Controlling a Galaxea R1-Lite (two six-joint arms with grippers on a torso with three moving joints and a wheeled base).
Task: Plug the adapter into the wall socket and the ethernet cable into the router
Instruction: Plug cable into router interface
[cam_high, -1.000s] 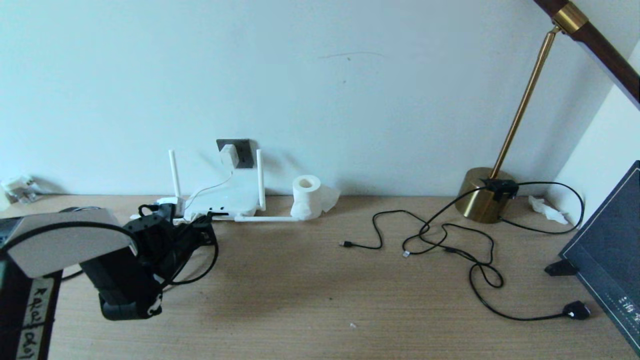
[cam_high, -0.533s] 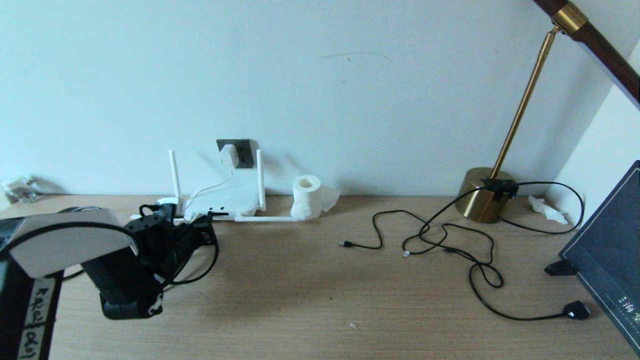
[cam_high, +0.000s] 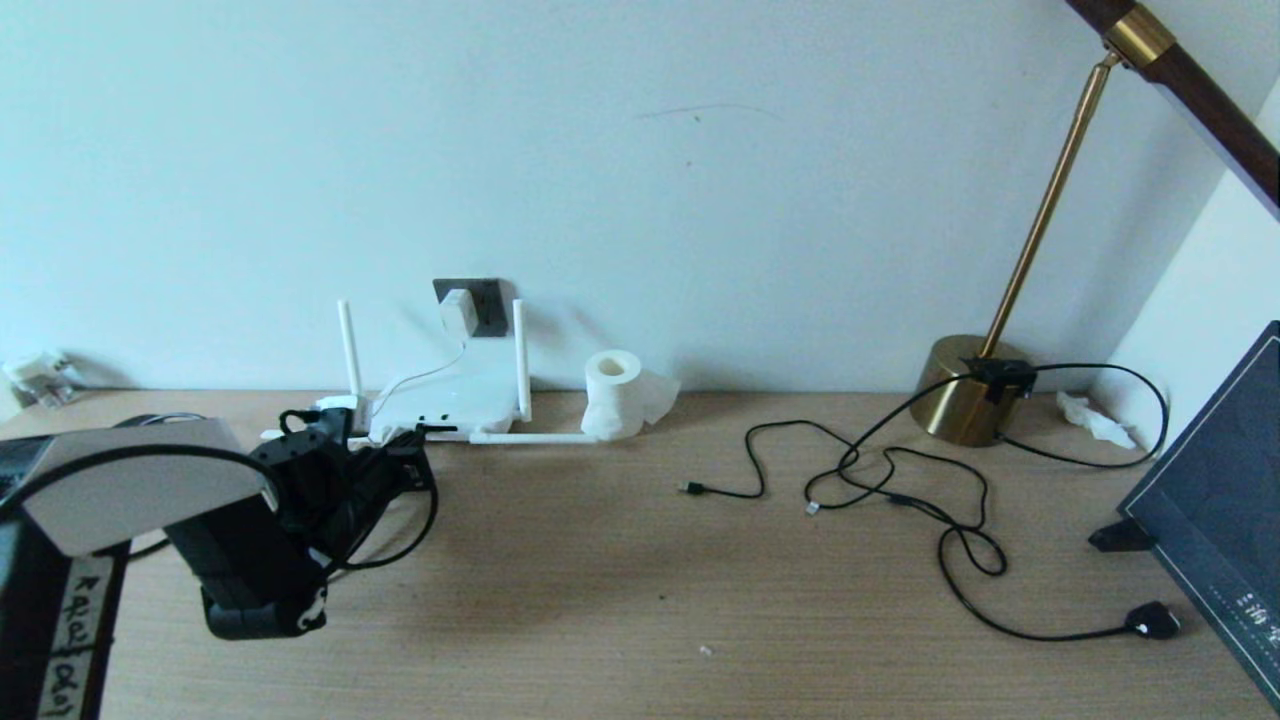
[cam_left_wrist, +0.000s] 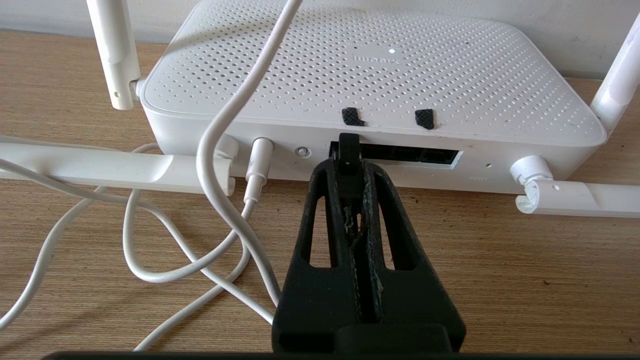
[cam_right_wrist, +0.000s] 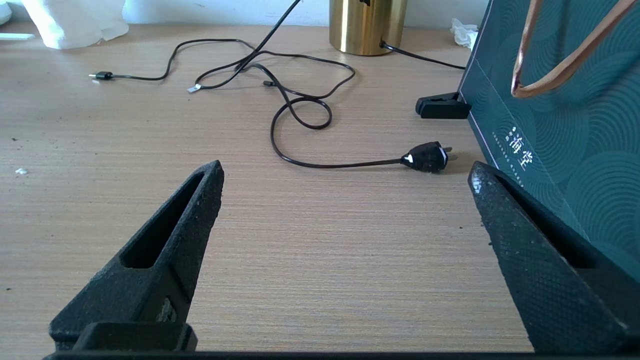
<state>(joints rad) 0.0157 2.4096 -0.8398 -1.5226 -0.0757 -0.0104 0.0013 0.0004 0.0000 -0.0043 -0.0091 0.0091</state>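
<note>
The white router (cam_high: 440, 405) lies against the wall with its ports facing me. The white adapter (cam_high: 458, 312) sits in the dark grey wall socket (cam_high: 484, 304), and its thin cord hangs down to the router. My left gripper (cam_left_wrist: 348, 167) is shut on the ethernet cable's black plug (cam_left_wrist: 348, 149). The plug's tip is at the left end of the router's dark port strip (cam_left_wrist: 415, 154); how deep it sits is hidden. The black cable (cam_high: 432, 505) loops back under my left arm. My right gripper (cam_right_wrist: 346, 170) hangs open over bare table on the right.
White cord loops (cam_left_wrist: 150, 240) and a folded antenna (cam_left_wrist: 100, 167) lie beside the left gripper. A toilet-paper roll (cam_high: 612, 393) stands right of the router. Thin black cords (cam_high: 880, 480), a lamp plug (cam_right_wrist: 425, 156), a brass lamp base (cam_high: 965, 390) and a dark bag (cam_right_wrist: 565, 125) occupy the right side.
My left gripper has stayed still at the router's front with the plug in it. Nothing has moved.
</note>
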